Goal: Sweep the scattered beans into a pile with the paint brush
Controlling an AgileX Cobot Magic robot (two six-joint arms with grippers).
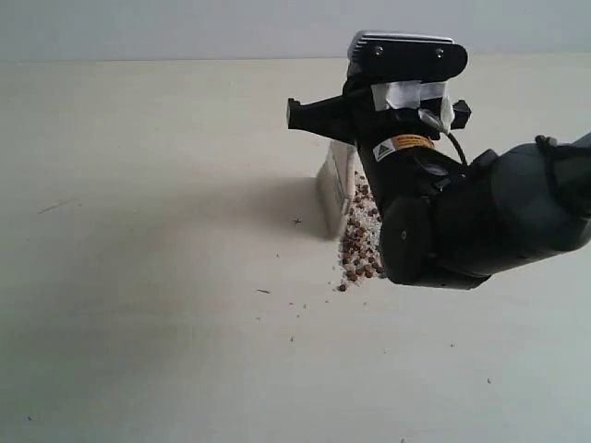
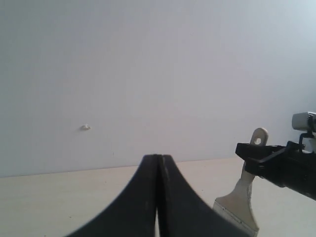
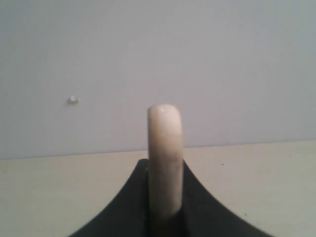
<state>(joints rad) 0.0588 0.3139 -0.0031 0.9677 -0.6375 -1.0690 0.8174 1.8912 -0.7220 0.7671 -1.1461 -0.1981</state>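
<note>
Middle of the desk: the right gripper clamps the handle of the upright paint brush, bristles down. The beans form a band touching the bristles on the right arm's side, trailing away from the far edge. The left gripper, clenched empty, stands apart.

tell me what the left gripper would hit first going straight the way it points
Nothing near, it seems: the left gripper points over the table toward the pale wall. The paint brush stands off to one side, likely outside that line, though depth is unclear.
</note>
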